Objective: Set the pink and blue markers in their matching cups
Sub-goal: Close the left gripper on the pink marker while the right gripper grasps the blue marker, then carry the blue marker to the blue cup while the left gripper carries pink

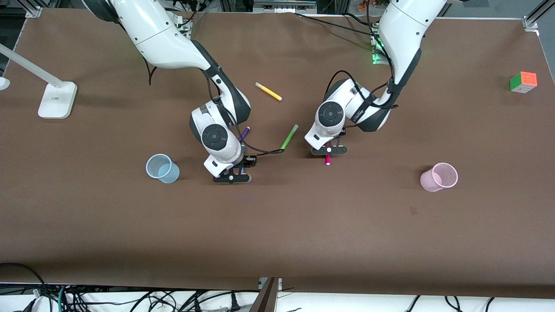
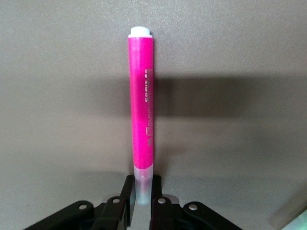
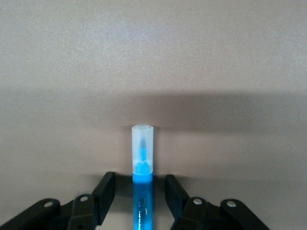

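The pink marker (image 2: 142, 103) lies on the brown table; in the front view only its tip (image 1: 328, 160) shows below the left hand. My left gripper (image 1: 328, 150) is down at the table, its fingers (image 2: 127, 191) pressed on both sides of the marker's whitish end, shut on it (image 2: 142, 184). The blue marker (image 3: 142, 191) lies between the spread fingers (image 3: 108, 184) of my right gripper (image 3: 139, 177), with a gap on each side; in the front view the right hand (image 1: 232, 177) hides it. The pale blue cup (image 1: 161, 168) stands beside the right gripper. The pale pink cup (image 1: 439, 177) stands toward the left arm's end.
A purple marker (image 1: 245, 133) pokes out by the right wrist. A lime-green marker (image 1: 289, 137) lies between the two hands and a yellow marker (image 1: 268, 91) lies farther from the camera. A colour cube (image 1: 523, 82) and a white lamp base (image 1: 57, 100) sit at opposite table ends.
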Available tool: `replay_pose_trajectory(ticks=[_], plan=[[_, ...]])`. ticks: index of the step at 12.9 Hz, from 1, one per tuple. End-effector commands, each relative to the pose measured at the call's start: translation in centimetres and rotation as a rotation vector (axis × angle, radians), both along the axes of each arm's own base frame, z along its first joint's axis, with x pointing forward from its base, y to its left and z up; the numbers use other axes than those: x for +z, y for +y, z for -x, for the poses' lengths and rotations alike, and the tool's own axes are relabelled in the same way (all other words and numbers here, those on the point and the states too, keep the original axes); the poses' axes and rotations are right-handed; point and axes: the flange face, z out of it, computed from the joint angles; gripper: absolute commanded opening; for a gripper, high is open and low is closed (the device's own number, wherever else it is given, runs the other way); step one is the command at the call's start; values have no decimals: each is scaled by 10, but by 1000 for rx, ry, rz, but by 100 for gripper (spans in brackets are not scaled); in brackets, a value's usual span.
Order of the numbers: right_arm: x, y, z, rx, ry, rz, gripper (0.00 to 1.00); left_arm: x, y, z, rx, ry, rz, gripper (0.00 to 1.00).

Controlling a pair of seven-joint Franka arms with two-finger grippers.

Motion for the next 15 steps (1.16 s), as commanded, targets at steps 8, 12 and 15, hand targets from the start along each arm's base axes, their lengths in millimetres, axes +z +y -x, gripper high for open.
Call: replay_pose_trajectory(ticks=[8,12,15], plan=[[75,-52,-27,-69,72,-30,0,69,43,-33,35,112,-153,0],[143,-145,-60,-120,184,-158,0,114,88,-64,8,235,-213,0],[174,-201,-79,-179,255,-162,0,144,140,-84,-150,294,-339,0]])
